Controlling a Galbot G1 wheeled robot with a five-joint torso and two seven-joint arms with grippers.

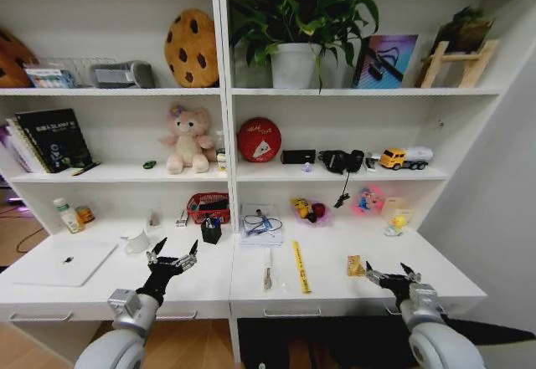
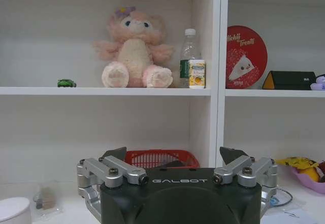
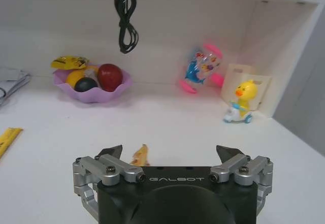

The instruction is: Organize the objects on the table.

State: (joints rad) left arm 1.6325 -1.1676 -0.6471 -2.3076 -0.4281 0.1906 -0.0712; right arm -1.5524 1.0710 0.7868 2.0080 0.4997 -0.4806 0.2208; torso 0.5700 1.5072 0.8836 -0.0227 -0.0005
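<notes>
On the long white table [image 1: 335, 243] lies a slim silver laptop [image 1: 65, 262] at the left. A yellow ruler [image 1: 300, 266] and a pen [image 1: 267, 273] lie near the middle, and the ruler's end [image 3: 8, 138] shows in the right wrist view. A small yellow item [image 1: 356, 265] [image 3: 140, 155] rests just ahead of my right gripper [image 1: 388, 272] [image 3: 169, 152], which is open and empty. My left gripper [image 1: 173, 252] [image 2: 174, 155] hovers open right of the laptop, near a black pen holder [image 1: 211, 230]. A green-lidded jar [image 1: 63, 216] stands at the far left. A tiny green item [image 1: 149, 165] [image 2: 66, 83] sits on the shelf.
A red basket [image 1: 208, 207] [image 2: 161, 158], papers with cables [image 1: 260, 224], a purple bowl [image 1: 308, 211] [image 3: 94, 84], a pink-blue toy [image 3: 203, 67] and a duck toy [image 3: 241, 102] line the table's back. A black cord [image 3: 126, 16] hangs from the shelf above. A white cup [image 1: 137, 242] stands beside the laptop.
</notes>
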